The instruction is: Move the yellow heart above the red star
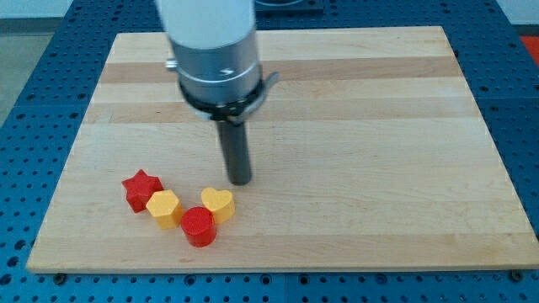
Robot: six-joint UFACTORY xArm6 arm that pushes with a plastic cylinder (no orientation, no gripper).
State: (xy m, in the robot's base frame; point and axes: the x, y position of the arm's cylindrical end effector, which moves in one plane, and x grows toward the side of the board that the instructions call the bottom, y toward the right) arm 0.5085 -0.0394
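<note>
Four small blocks clustered near the board's left front: red star (141, 189), yellow hexagon (164, 208), red cylinder (199, 225), yellow heart (218, 204). Heart rightmost, touching the cylinder, well right of the star. Likely light, rigid, smooth plastic, prone to spinning under an off-centre push; best pressed on a flat flank. Pale striped wooden board (379, 151), matte. My tip (240, 180) bare, holding nothing, just beyond the heart, slightly right.

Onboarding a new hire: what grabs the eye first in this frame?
The big silver arm head at the view's top, its dark rod ending at my tip just above the yellow heart. Then the tight cluster at lower left on the wooden board: red star, yellow hexagon, red cylinder, heart.
</note>
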